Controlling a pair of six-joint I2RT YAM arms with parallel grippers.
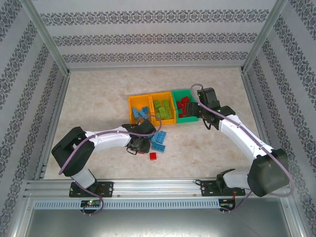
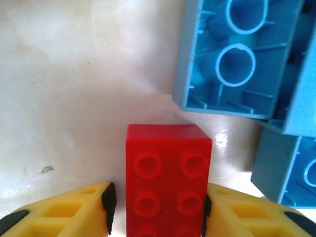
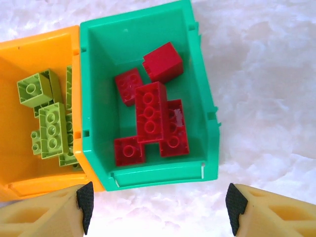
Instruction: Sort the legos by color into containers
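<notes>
The left gripper (image 2: pixel 157 197) stands over a red lego brick (image 2: pixel 168 177) that lies studs-up on the table (image 2: pixel 64 89). In the left wrist view the brick's long axis runs from 12 to 6 o'clock, so the pads face its two long sides. The jaws are narrow. The pad at 3 o'clock seems to touch the brick and a thin gap shows at the pad at 9 o'clock, so I judge that the brick is not clamped yet.

An upside-down blue brick (image 2: pixel 232 54) lies near at 1 o'clock, and another blue brick (image 2: pixel 286 163) lies at 3 o'clock. From 9 to 12 o'clock the table is bare. A straight lift looks like the safest first move.

In the top view the green bin (image 1: pixel 187 120), which has red bricks (image 3: pixel 150 116) in it, lies at about 2 o'clock from the left gripper. The blue bricks are between them. The left arm is nearer to the brick, and the right arm is nearer to the bin.

The right gripper (image 3: pixel 158 212) hangs partly open and holds nothing, just off the bin's near rim. The two arms could therefore meet there. A red brick (image 1: pixel 153 156) also shows on the table in the top view, and I cannot tell whether it is the same one.
</notes>
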